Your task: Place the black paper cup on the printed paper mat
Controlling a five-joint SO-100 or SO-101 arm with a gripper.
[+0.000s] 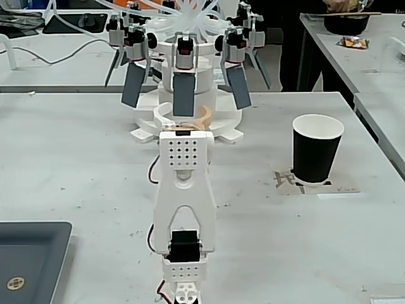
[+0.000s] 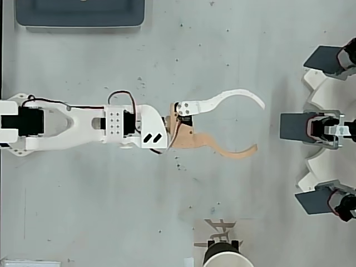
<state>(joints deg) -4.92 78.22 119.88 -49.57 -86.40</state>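
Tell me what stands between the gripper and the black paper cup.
Nothing visible does. The open gripper is empty, and only bare table lies between it and the black paper cup. The cup already stands upright on the printed paper mat.
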